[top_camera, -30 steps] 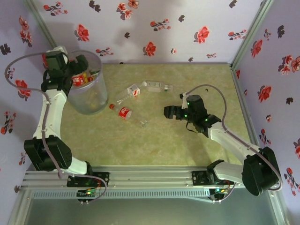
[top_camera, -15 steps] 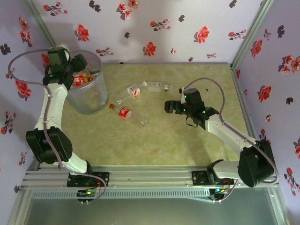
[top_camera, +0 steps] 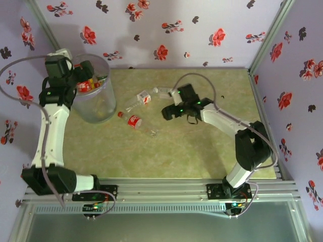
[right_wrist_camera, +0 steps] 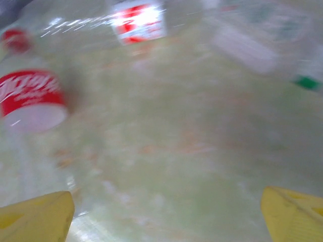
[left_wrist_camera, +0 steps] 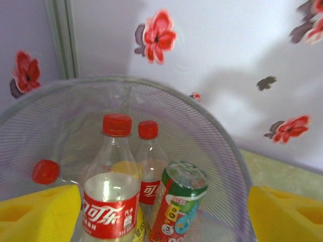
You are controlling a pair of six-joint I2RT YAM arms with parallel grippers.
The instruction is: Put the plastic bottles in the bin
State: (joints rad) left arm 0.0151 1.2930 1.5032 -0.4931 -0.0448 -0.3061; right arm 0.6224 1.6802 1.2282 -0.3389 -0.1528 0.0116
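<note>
At ten o'clock on the worktop, the bin holds several plastic bottles upright. The left wrist view shows a clear one with a red cap and red label, a second behind it, and a green-topped can leaning beside them. The left pincer hovers over the rim with its fingers spread and nothing between them.

Three more bottles lie on their sides near the worktop's centre. They are a red-labelled bottle, another at one o'clock of it, and a pale-labelled bottle toward twelve. The right pincer hangs spread and empty at three o'clock of the red-labelled bottle, near it but apart.

These bottles look empty, so they are likely light, thin-walled and springy. Lying down they will probably roll, and the smooth plastic may slip. A hold across the labelled middle, square to the bottle's axis, seems safest; the neck is stiffer but narrow.

The red labels carry white Coca-Cola lettering, seemingly in Chinese script. The green-topped can's colourful print is too small to read, and the right wrist view is blurred.
</note>
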